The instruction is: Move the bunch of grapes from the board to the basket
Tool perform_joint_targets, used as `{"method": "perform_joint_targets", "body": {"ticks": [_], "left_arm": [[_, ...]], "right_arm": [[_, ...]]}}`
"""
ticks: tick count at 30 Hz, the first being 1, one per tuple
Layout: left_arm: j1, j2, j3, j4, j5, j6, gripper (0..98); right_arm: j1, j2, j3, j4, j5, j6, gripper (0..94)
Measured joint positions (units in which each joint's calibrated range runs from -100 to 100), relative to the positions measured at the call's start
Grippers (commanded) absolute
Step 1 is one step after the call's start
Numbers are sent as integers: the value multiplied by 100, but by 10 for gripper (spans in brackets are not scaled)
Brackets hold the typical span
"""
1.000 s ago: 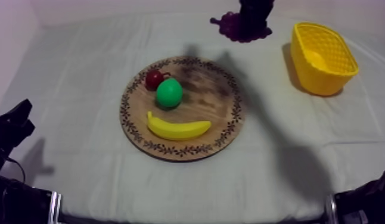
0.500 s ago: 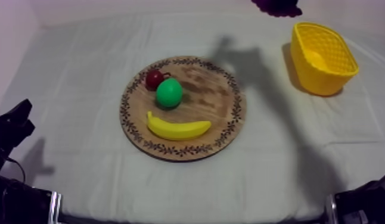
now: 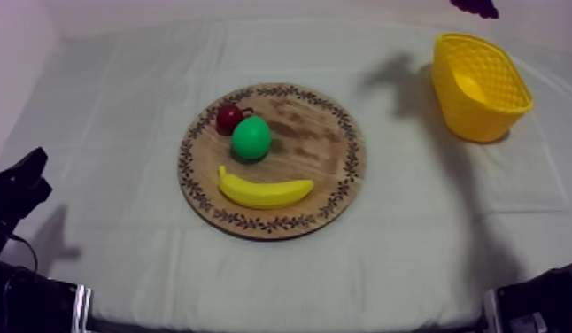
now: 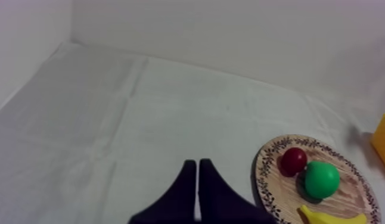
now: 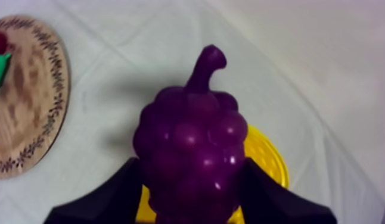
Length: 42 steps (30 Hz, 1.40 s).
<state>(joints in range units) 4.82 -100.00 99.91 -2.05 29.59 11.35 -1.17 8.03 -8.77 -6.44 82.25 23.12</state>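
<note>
The tabletop (image 3: 121,257) is covered by a grey-white cloth (image 3: 413,230), creased in soft folds. It is closed off at the far side and at the left by plain pale walls (image 4: 230,36). At the near left the left gripper (image 4: 198,162) is seen low over the cloth, its fingers laid together in a narrow wedge with nothing held.

Beyond it, towards the middle of the tabletop, the board (image 3: 325,151) is set: round, wooden, with a dark leaf pattern along its rim. Three fruits are carried on it. A banana (image 3: 265,190) is laid across the near part, a green pear (image 3: 251,138) is placed behind it, and a small red fruit (image 3: 228,118) is set just beside the pear at its far left. Bare cloth is seen between the board and the basket (image 3: 471,120), which is stood at the far right, well apart from the board. The basket is yellow, with latticed walls. A soft shadow (image 3: 391,75) is cast on the cloth just left of it.

The grapes (image 5: 189,137) are held off the tabletop by the right gripper (image 5: 190,179), whose fingers are closed against the two sides of the bunch. The bunch is deep purple and glossy, made of rounded berries, with a curved stem pointed away from the gripper. In the right wrist view the basket is seen directly behind and under the bunch. In the top view the bunch is found at the far side, beyond the basket.
</note>
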Motion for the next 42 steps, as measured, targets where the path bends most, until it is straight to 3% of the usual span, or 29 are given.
{"method": "perform_joint_targets", "body": {"ticks": [17, 34, 42], "left_arm": [[0, 0, 0, 0, 0, 0, 1], [0, 0, 0, 0, 0, 0, 1], [0, 0, 0, 0, 0, 0, 1]], "right_arm": [[617, 41, 1089, 386, -1042, -1017, 279], [807, 866, 1394, 449, -1249, -1034, 281], [815, 1259, 1219, 216, -1101, -787, 304]]}}
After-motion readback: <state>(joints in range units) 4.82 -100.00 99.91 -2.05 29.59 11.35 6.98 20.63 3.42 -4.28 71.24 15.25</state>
